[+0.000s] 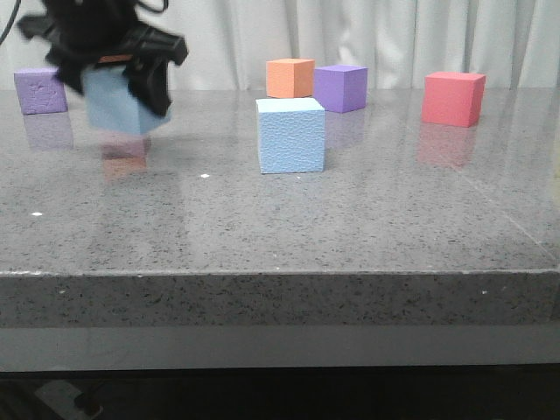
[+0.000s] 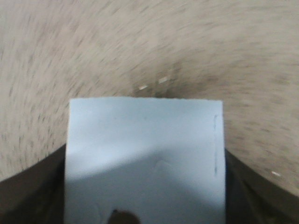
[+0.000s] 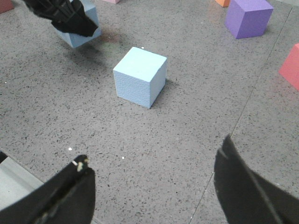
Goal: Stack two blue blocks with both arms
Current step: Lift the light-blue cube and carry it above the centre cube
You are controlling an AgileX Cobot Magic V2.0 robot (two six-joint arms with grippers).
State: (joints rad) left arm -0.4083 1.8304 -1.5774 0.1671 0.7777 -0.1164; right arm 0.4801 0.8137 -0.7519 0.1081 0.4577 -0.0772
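My left gripper (image 1: 122,83) is shut on a pale blue block (image 1: 120,105) and holds it tilted above the table at the far left. The left wrist view shows that block (image 2: 145,158) filling the space between the jaws, with a groove mark near one edge. The other blue block (image 1: 290,135) stands on the table in the middle; it also shows in the right wrist view (image 3: 140,76). My right gripper (image 3: 154,156) is open and empty over bare table, short of that block. The left gripper (image 3: 70,18) with its block (image 3: 77,37) shows there too.
An orange cube (image 1: 290,78) and a purple cube (image 1: 340,87) stand behind the middle block. A red cube (image 1: 454,98) is at the right, another purple cube (image 1: 39,91) at the far left. The table's front edge (image 1: 280,276) runs across the front view.
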